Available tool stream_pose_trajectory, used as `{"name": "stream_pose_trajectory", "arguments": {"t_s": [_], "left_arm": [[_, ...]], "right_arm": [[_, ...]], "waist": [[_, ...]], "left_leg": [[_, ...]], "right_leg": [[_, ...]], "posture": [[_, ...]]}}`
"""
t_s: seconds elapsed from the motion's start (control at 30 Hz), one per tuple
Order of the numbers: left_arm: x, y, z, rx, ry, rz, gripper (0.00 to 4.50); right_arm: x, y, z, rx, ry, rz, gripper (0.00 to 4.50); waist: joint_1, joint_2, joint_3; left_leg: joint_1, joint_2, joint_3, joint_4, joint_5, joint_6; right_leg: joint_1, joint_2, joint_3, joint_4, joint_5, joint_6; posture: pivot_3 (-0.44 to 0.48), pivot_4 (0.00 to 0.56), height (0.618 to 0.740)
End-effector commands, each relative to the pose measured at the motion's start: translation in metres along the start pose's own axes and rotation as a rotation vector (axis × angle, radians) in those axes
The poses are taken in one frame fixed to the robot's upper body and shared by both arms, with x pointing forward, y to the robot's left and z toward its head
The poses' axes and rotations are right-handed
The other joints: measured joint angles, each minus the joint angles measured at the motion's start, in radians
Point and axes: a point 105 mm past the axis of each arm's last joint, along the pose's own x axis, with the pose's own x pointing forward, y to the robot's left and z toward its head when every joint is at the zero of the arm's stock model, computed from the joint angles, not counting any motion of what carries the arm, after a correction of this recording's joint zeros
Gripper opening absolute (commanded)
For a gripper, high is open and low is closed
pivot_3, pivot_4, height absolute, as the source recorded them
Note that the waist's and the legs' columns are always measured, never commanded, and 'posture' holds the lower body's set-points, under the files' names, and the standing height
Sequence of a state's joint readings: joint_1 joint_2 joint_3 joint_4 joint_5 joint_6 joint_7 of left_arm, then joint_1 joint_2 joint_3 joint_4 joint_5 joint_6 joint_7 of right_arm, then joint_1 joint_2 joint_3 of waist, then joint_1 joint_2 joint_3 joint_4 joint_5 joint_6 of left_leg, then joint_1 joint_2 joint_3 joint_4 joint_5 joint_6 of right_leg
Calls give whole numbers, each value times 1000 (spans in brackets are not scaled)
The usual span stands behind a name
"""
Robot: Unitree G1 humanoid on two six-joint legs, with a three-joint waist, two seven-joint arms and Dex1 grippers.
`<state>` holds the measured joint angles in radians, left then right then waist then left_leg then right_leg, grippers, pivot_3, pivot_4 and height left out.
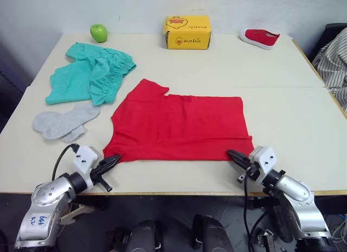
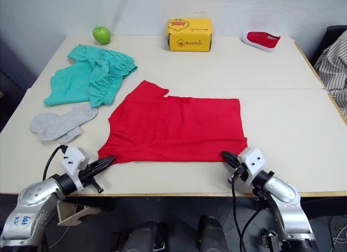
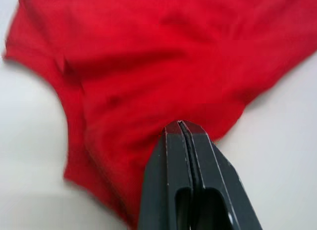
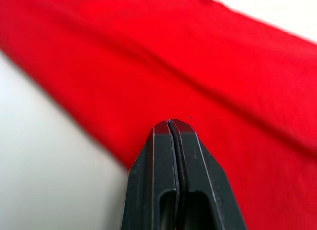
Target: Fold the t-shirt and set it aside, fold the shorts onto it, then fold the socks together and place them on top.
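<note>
- Left wrist view: the left gripper (image 3: 181,125) is seen pinched together at the near-left corner of the plain bright red cloth t-shirt (image 1: 181,122).
- The right gripper (image 4: 170,123) is likewise closed up tight at the near-right corner.
- The t-shirt is spread mid-table (image 1: 282,105).
- Teal-green gathered shorts (image 1: 89,73) and light grey ankle socks (image 1: 62,122) are parked on the left.

Even, bright, diffuse light falls from overhead, and the pale surface (image 1: 282,116) shows no glare. Shadows are soft and short, a thin one under the t-shirt (image 1: 179,124) hem toward 6 o'clock. Both eye views are sharp throughout. In the wrist views the red cloth is smeared and out of focus, while the black fingers (image 3: 198,180) stay fairly crisp
</note>
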<state>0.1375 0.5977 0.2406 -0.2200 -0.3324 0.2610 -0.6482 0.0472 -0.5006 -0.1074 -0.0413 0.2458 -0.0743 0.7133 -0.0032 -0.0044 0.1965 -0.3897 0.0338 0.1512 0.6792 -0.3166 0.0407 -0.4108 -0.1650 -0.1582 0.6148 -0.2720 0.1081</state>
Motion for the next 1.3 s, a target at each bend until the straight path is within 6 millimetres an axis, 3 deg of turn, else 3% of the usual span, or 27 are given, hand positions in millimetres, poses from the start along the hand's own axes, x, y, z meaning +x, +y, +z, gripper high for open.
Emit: {"name": "stream_pose_trajectory", "arguments": {"t_s": [0.03,0.17,0.27,0.43,0.53,0.63,0.83,0.9,1.0,1.13,1.27,1.3], "left_arm": [[-22,26,-8,13,65,121,0],[-47,47,5,14,27,129,0],[-61,51,24,21,-37,53,608],[-61,33,41,265,13,-171,2209],[-52,18,31,381,72,-294,3188],[-41,15,16,493,136,-319,3188],[-19,30,-1,601,213,-252,3188],[-15,36,-5,612,242,-241,3223],[-12,44,-10,619,277,-218,2599],[-14,45,-12,608,282,-238,1342],[-20,38,-13,598,275,-279,53],[-23,35,-14,591,277,-294,17]], "right_arm": [[-26,-29,-6,-26,28,-105,21],[-53,-60,-1,-10,26,-168,21],[-61,-73,17,62,-25,-160,175],[-57,-42,18,-216,132,225,1647],[-50,-37,16,-315,160,299,2710],[-37,-34,12,-387,173,343,2710],[-11,-38,3,-506,209,373,2710],[-8,-40,-1,-508,238,386,2336],[-5,-40,-2,-514,249,418,1462],[-7,-40,0,-509,245,447,85],[-13,-39,1,-495,242,462,0],[-15,-38,1,-492,241,466,0]], "waist": [[-1,0,0],[0,0,0],[0,0,0],[0,1,1],[0,1,1],[-2,1,1],[-4,1,1],[-3,1,0],[-2,2,-2],[-3,3,-3],[-3,4,-3],[-3,4,-3]], "left_leg": [[0,0,0,0,0,0],[0,1,0,0,0,0],[-1,4,0,0,-1,-1],[0,5,1,0,-1,-2],[0,5,2,-1,-2,-2],[0,4,4,-1,-2,-2],[1,5,5,0,-1,-2],[3,5,5,0,-1,-2],[4,5,5,0,0,-2],[5,5,5,0,1,-2],[5,5,5,0,1,-2],[5,5,5,0,0,-3]], "right_leg": [[0,0,0,0,0,0],[0,0,0,-1,0,0],[-1,-1,0,-2,0,0],[-1,-1,0,-4,-1,-1],[-1,0,0,-4,-1,-1],[-1,1,0,-4,-1,-1],[-1,0,0,-3,0,-1],[0,0,1,-2,0,-1],[2,-1,1,-1,0,-1],[2,-2,1,1,0,-1],[1,-3,1,1,0,-1],[1,-3,1,1,0,-1]], "posture": [[0,150,740],[0,150,740],[0,150,740],[0,150,740],[0,150,740],[0,150,740],[0,150,740],[0,150,740],[0,150,740],[0,150,740],[0,150,740],[0,150,740]]}}
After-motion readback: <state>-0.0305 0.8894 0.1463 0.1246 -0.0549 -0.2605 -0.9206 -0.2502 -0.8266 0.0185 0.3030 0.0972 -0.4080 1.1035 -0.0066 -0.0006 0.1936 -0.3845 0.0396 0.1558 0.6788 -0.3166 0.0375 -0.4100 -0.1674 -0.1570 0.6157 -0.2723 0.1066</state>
